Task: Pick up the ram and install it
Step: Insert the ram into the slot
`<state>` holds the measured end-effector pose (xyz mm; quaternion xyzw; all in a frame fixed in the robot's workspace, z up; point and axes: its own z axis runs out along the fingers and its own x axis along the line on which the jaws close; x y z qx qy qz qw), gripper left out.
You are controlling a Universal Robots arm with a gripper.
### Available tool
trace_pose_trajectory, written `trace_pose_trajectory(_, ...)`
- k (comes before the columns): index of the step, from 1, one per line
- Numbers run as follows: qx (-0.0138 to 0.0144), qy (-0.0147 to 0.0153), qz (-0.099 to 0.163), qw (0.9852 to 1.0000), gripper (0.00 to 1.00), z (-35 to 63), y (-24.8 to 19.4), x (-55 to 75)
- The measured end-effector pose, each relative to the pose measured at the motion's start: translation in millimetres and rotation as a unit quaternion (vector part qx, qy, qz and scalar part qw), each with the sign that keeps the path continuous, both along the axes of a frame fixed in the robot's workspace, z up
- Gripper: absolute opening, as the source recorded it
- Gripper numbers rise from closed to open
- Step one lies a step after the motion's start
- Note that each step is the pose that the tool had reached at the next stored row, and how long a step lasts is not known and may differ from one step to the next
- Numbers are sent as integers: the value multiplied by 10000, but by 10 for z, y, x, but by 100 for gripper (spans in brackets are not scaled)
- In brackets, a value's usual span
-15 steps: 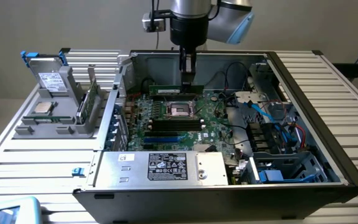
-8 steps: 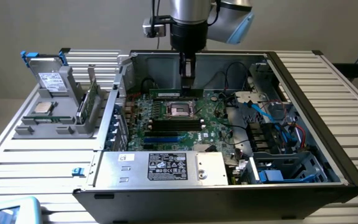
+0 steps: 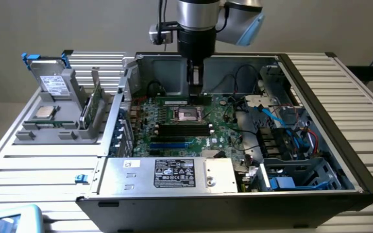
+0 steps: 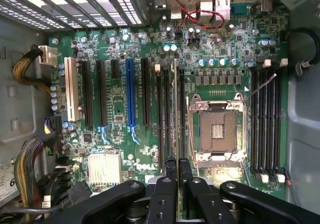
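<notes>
My gripper (image 3: 195, 91) reaches down into the open computer case (image 3: 316, 97), over the near bank of memory slots beside the CPU socket (image 3: 192, 114). The ram (image 3: 175, 101) is a narrow green stick held in the fingertips, in the air above the board. In the wrist view I look down on its thin top edge (image 4: 176, 109), running along the slots next to the empty socket (image 4: 216, 129). The gripper (image 4: 178, 166) is shut on the near end of the stick, one black finger (image 4: 170, 171) on each side.
A grey holder (image 3: 57, 133) on the exterior view's left carries a silver processor chip (image 3: 44, 112), a broad green expansion card (image 3: 93, 109) and a drive (image 3: 54, 83). A silver power supply (image 3: 167, 172) fills the case's front. Cables and drive cages (image 3: 283, 131) crowd the right side.
</notes>
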<state>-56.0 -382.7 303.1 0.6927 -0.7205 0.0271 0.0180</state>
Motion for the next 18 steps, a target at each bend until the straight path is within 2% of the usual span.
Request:
trace_pose_trajectory(4, -24, 0, -3, 10000, 14, -48, -21, 2)
trace_pose_trajectory(12, -51, 0, -12, 10000, 14, -164, -57, 10)
trace_pose_trajectory(18, -122, 0, -21, 9999, 14, -228, -63, 11)
